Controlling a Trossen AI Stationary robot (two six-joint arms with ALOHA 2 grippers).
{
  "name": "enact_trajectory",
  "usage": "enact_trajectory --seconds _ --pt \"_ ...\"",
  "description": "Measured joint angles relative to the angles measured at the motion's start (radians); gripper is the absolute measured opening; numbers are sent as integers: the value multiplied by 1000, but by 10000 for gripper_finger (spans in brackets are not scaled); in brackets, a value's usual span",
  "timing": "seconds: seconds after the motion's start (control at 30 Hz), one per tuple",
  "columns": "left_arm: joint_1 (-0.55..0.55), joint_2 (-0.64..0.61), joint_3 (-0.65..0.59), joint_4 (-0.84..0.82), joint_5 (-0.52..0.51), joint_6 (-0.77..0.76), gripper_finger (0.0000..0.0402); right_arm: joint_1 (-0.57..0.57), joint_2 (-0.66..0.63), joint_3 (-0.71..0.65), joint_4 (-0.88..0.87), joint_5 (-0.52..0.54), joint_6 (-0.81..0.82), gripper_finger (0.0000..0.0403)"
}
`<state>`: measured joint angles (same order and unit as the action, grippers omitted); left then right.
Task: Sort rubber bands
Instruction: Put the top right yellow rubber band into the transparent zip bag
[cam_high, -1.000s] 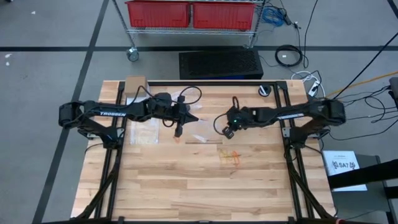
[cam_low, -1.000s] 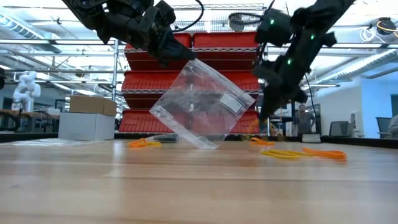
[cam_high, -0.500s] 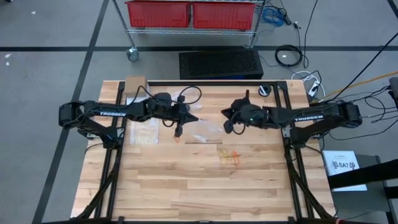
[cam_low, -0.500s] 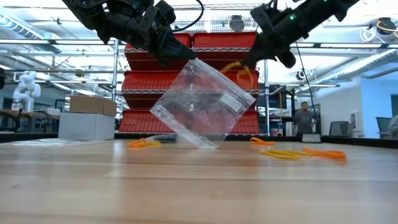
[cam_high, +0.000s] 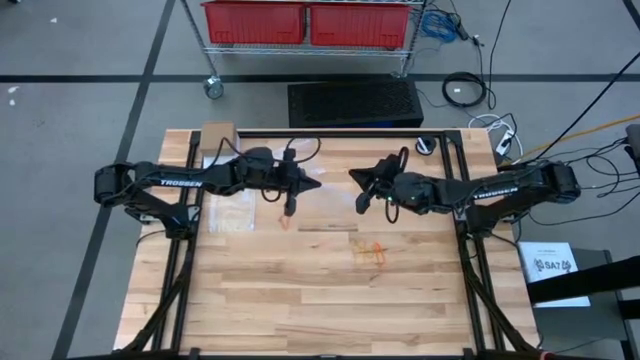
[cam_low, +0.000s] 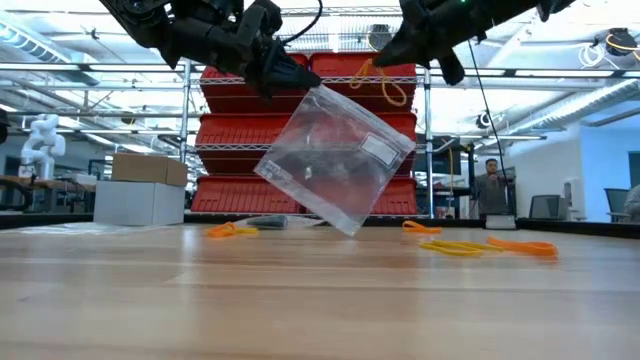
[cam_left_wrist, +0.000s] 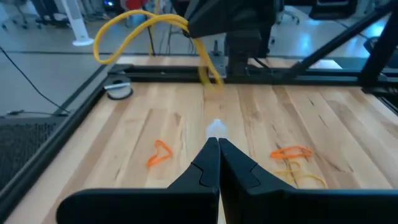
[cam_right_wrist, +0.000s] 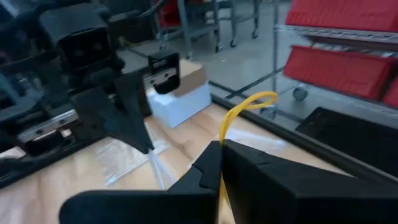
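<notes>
The left hand (cam_low: 300, 78) sat at the upper middle of the low view, its fingers clamped shut on the top corner of a clear plastic bag (cam_low: 335, 160). The bag hung tilted below it, its lowest corner above the tabletop (cam_low: 320, 290). In the high view that hand (cam_high: 316, 183) lay just left of the frame's centre.

The right hand (cam_low: 385, 55) was at the top of the low view, right of the left hand, pinched closed on a yellow rubber band (cam_low: 388, 82) that dangled in a loop above the bag. In the right wrist view the same band (cam_right_wrist: 245, 107) curled up from between the closed fingers. In the high view the right hand (cam_high: 357, 176) stood just right of the left one.

More rubber bands lay loose on the wood: an orange one (cam_low: 231, 230) at lower left of the bag, and a cluster of yellow and orange ones (cam_low: 480, 246) to the right. From above, that cluster (cam_high: 369, 252) sat below centre frame.
</notes>
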<state>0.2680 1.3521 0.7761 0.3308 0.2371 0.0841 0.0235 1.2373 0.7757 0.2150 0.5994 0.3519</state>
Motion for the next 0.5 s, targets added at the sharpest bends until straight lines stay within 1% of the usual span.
enact_trajectory --seconds 0.1,0.23,0.3,0.4,0.5 --pt "0 0 0 29 -3 -6 0 11 0 0 7 48 -9 0" --pt "0 0 0 73 -9 -26 0 13 0 0 26 60 -12 0" --pt "0 0 0 84 -11 -27 0 12 0 0 39 83 -33 0" --pt "0 0 0 93 -13 -36 0 12 0 0 76 83 -57 0" --pt "0 0 0 111 -38 -52 0 12 0 0 81 83 -62 0"
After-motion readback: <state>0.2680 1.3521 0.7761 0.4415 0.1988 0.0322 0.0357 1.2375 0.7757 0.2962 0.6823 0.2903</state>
